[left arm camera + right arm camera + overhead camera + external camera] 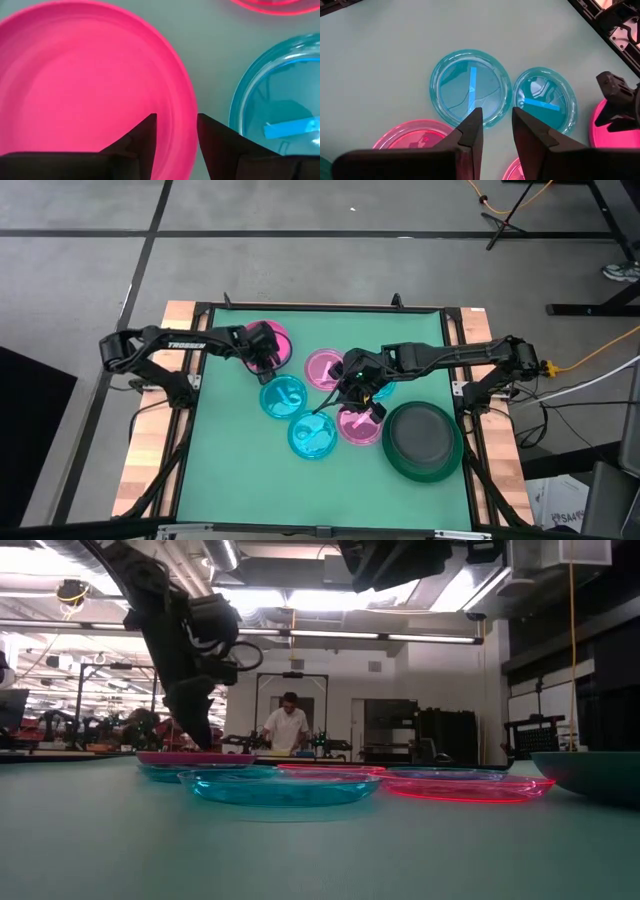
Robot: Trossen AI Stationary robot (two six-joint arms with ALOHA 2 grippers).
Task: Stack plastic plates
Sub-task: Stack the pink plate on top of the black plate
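**Op A:** My left tool sits low over the hot pink plate at the far side of the desk, fingers parted a little and straddling its near rim. If I close off-centre, I reckon the rim skids out and the plate slides into the cyan plate just beside it.

**Op B:** I have the right tool hanging above the middle cluster, fingers slightly apart and gripping nothing. The small translucent plates crowd close there, some touching. My worry is pinching two rims at once, or nudging one under another.

**Op A:** The dark grey plate already rests in the green plate on the right. A tilted drop onto that stack could tip it.
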